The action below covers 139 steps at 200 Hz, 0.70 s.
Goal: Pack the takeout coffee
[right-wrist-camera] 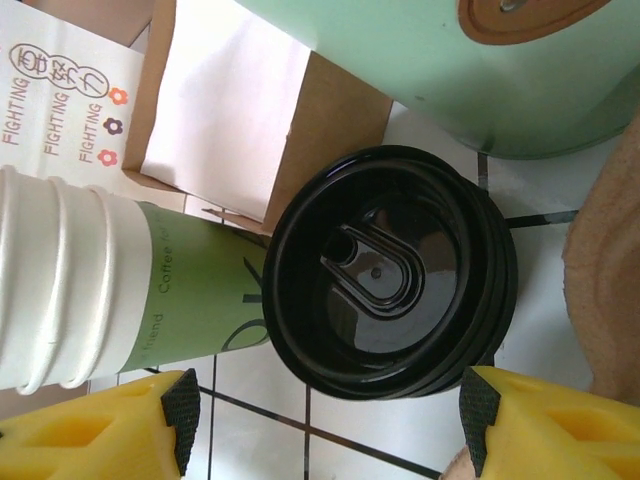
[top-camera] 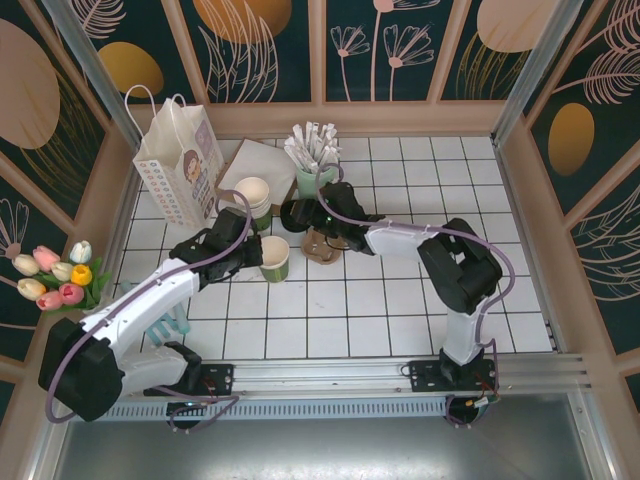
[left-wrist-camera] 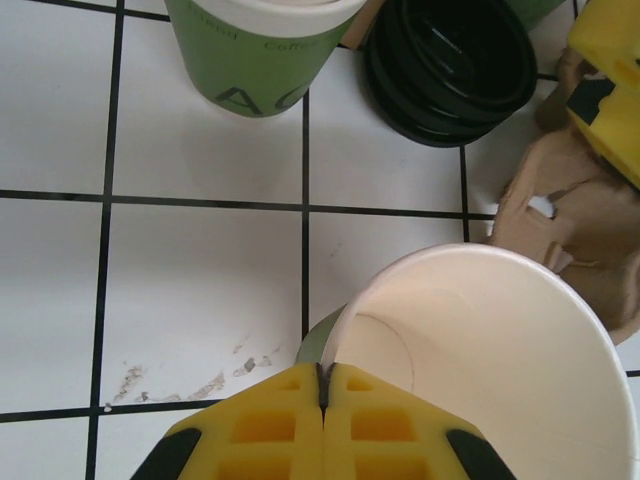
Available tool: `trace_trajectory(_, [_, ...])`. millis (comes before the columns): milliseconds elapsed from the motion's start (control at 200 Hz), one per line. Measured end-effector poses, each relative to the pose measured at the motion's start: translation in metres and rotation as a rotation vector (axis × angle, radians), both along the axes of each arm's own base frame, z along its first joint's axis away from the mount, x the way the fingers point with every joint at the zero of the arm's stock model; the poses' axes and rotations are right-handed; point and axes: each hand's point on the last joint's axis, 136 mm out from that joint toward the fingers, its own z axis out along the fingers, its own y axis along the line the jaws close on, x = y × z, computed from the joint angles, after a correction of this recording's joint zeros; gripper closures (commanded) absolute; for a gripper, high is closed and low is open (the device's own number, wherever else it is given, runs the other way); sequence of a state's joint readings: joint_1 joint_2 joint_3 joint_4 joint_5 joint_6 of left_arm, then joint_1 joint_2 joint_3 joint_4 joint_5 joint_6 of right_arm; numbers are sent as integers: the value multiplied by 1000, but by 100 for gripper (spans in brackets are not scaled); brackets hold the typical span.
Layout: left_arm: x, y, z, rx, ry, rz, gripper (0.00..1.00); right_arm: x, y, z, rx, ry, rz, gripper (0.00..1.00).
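The takeout coffee cup (top-camera: 273,258), green paper with a cream inside, stands lidless on the white tiles. My left gripper (top-camera: 254,252) is shut on its rim; in the left wrist view the yellow fingers (left-wrist-camera: 290,420) pinch the cup wall (left-wrist-camera: 480,350) between them. A stack of black lids (right-wrist-camera: 390,270) lies on the tiles beside the stack of cream cups (right-wrist-camera: 100,280). My right gripper (right-wrist-camera: 330,425) hangs open over the lids (top-camera: 296,215), one fingertip on each side and neither touching.
A cardboard cup carrier (top-camera: 325,243) lies right of the lids. A pale green cup of wrapped sticks (top-camera: 315,170) stands behind them. A printed paper bag (top-camera: 180,165) stands at the back left, a flat brown-and-white packet (top-camera: 255,165) beside it. Tulips (top-camera: 55,280) lie at the left edge.
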State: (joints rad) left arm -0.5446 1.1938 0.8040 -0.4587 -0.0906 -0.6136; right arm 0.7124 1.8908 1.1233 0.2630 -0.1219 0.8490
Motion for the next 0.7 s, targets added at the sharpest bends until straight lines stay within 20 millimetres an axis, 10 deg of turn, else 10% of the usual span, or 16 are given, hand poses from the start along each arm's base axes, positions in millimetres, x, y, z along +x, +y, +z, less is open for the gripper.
trace_trajectory(696, [6,-25,-6,-63,-8,-84,80,13,-37,-13,-107,51,-70,33])
